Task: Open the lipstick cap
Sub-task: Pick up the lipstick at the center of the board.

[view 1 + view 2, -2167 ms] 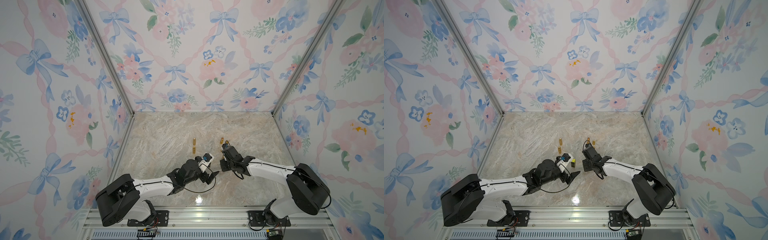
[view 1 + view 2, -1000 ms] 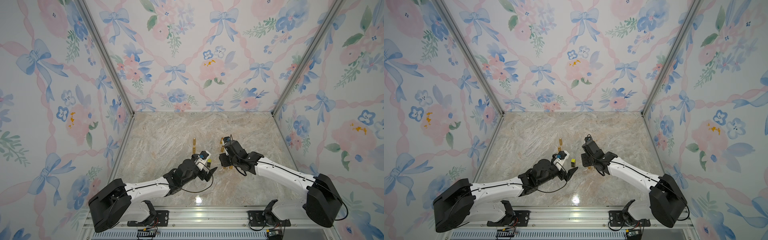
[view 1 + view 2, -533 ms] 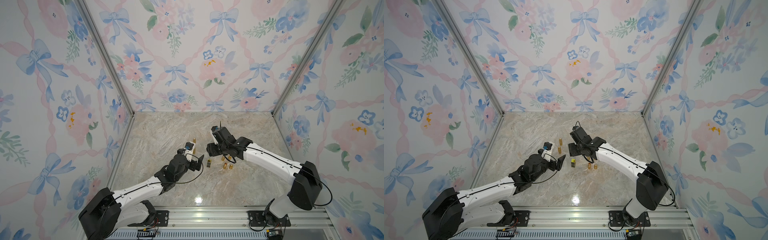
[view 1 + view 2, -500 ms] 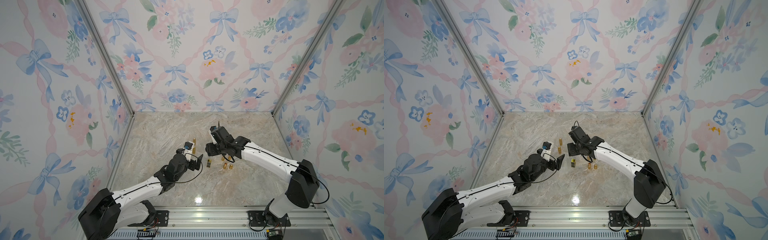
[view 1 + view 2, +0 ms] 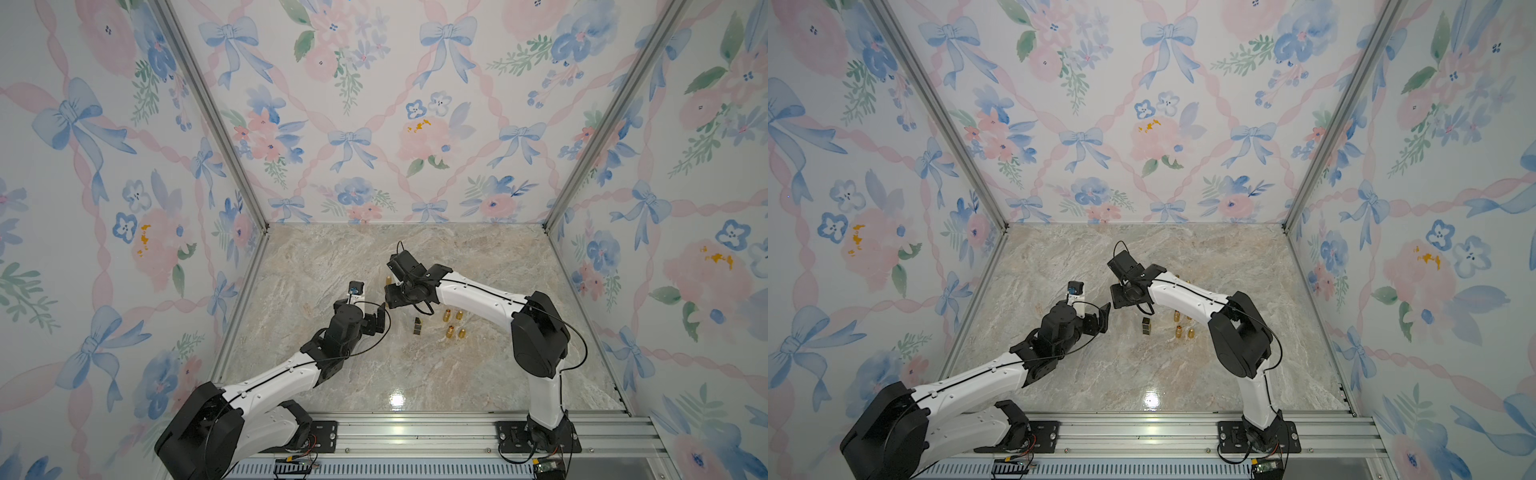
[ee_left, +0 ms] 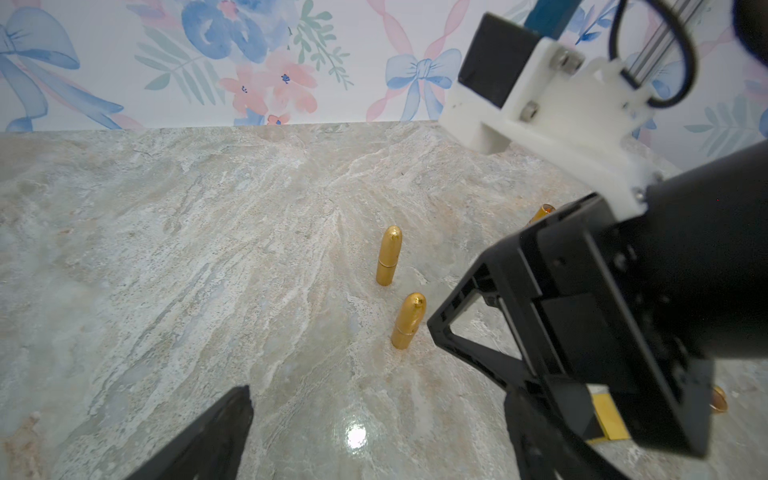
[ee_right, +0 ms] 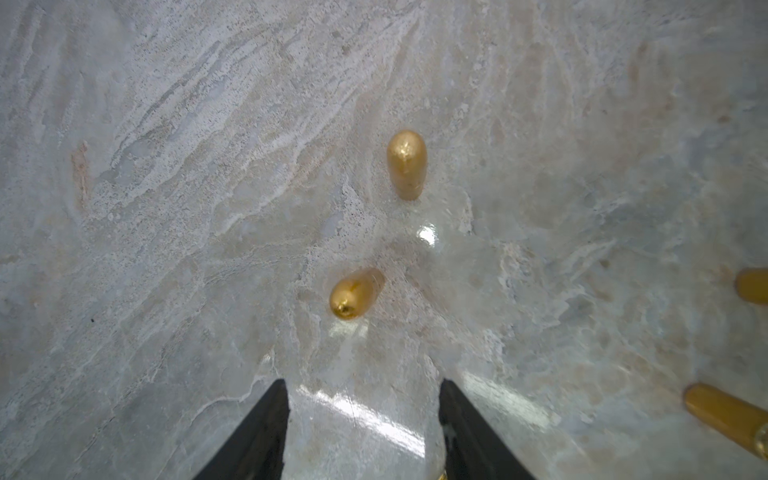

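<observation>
Gold near lipstick (image 7: 355, 293): bullet-shaped, cap on, upright on the surface (image 5: 332, 257). It stands below and just ahead of the right tool (image 7: 361, 388). In the left wrist view (image 6: 409, 320) it is close to one of that tool's fingertips but apart from it.
Gold far lipstick (image 7: 407, 164): same shape, cap on, upright. It stands just beyond the near lipstick as seen from the right tool, touched by nothing, and also shows in a top view (image 5: 387, 279).
Right tool: pointing down over the surface, jaws at a middling width, only bare marble between them, holding nothing.
Left tool (image 6: 376, 395): jaws spread wide with nothing between them. It is low over the surface, facing the right tool, with both lipsticks ahead of it.
Square black-and-gold tube (image 5: 417, 326): upright, near the right tool on the side towards the arm bases, gripped by neither tool.
Short gold pieces (image 5: 448, 312) (image 5: 459, 314) (image 5: 450, 331) (image 5: 461, 332): four in a loose cluster, beyond that tube from the left tool, beside the right forearm. I cannot tell whether they are caps or bases.
Walls (image 5: 374, 124): floral paper with blue bows, behind and to either side of both tools.
</observation>
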